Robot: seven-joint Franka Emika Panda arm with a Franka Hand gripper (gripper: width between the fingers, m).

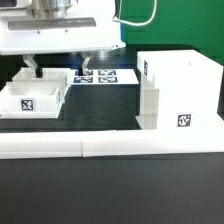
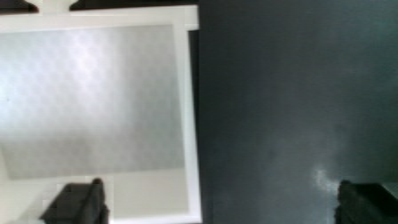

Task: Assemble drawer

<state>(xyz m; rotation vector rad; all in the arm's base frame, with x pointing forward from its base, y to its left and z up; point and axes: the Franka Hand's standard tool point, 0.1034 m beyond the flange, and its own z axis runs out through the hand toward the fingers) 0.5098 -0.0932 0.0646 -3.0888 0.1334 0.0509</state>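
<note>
Along the near edge, long white bars (image 1: 60, 148) cross the bench (image 1: 100, 115). Behind them the dark top lies open between the tray (image 1: 30, 98) on the exterior view's left and the cube-like housing (image 1: 180, 85) on its right, which stand well apart. The pincer (image 1: 58, 65) hangs over the tray with its fingertips (image 2: 75, 200) spread wide and gripping nothing, the tray's side wall (image 2: 187, 100) lying between them. Square black-and-white tags mark the tray's front (image 1: 27, 103) and the housing's near face (image 1: 184, 121) and side, and farther back lies the marker board (image 1: 105, 73).
</note>
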